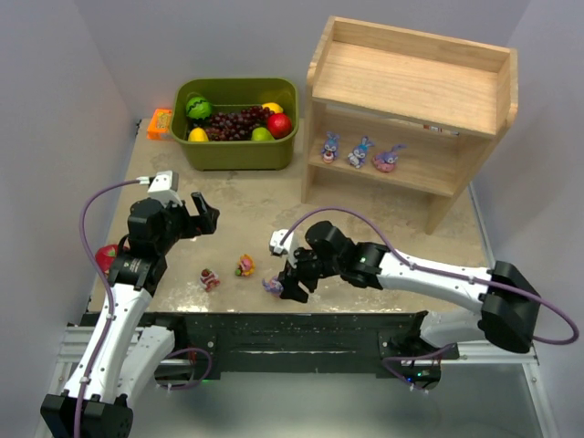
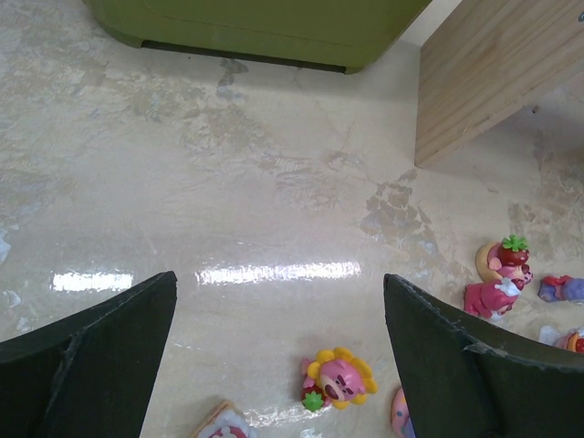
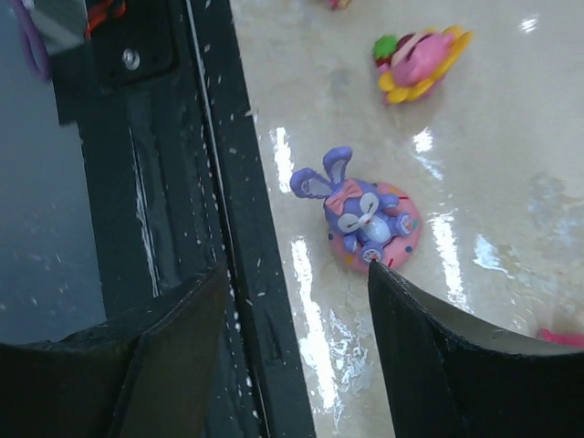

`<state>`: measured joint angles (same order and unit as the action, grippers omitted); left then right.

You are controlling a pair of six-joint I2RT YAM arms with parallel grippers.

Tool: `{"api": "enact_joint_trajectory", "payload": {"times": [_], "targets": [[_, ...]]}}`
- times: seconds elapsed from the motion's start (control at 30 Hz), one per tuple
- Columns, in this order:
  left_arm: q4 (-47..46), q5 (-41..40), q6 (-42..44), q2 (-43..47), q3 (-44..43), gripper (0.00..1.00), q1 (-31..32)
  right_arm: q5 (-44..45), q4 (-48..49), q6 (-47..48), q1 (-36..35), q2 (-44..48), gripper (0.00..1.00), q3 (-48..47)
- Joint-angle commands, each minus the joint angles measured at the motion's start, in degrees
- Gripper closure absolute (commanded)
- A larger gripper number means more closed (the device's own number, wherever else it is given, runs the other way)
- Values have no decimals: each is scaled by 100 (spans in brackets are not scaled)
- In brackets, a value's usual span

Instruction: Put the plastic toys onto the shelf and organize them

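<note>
On the table near its front edge lies a blue-purple bunny on a pink base (image 3: 370,224) (image 1: 272,286). My right gripper (image 3: 296,269) (image 1: 290,284) hovers open just short of it; the right fingertip (image 3: 379,274) is next to the base and nothing sits between the jaws. A sunflower bear (image 3: 420,59) (image 1: 245,265) (image 2: 338,379) and another small bear (image 1: 209,278) lie to the left. A strawberry bear (image 2: 497,278) shows in the left wrist view. Three bunnies (image 1: 359,151) stand on the lower tier of the wooden shelf (image 1: 411,82). My left gripper (image 1: 203,214) (image 2: 278,276) hangs open and empty over bare table.
An olive-green bin (image 1: 237,151) (image 2: 265,27) of fake fruit stands at the back left, with an orange object (image 1: 160,123) beside it. A red-pink item (image 1: 105,257) lies by the left arm. The black rail (image 3: 237,228) runs along the near edge under my right gripper's left finger.
</note>
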<state>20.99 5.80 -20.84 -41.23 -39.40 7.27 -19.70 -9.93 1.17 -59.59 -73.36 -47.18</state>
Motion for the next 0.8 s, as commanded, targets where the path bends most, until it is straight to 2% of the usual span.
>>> {"api": "enact_joint_trajectory", "payload": {"times": [0.0,0.3,0.43,0.77], "targets": [[-51,96,80,54,2,0,29,-693,-290,1130,-17,-458,34,-441],[-122,202,98,54,90,1,29,-201,-465,2009,-8,-1276,37,-1021],[-131,211,107,98,99,1,29,-253,-466,2449,18,-1829,38,-1127],[-139,211,150,107,90,0,29,-315,-624,2704,88,-2577,39,-1461]]}}
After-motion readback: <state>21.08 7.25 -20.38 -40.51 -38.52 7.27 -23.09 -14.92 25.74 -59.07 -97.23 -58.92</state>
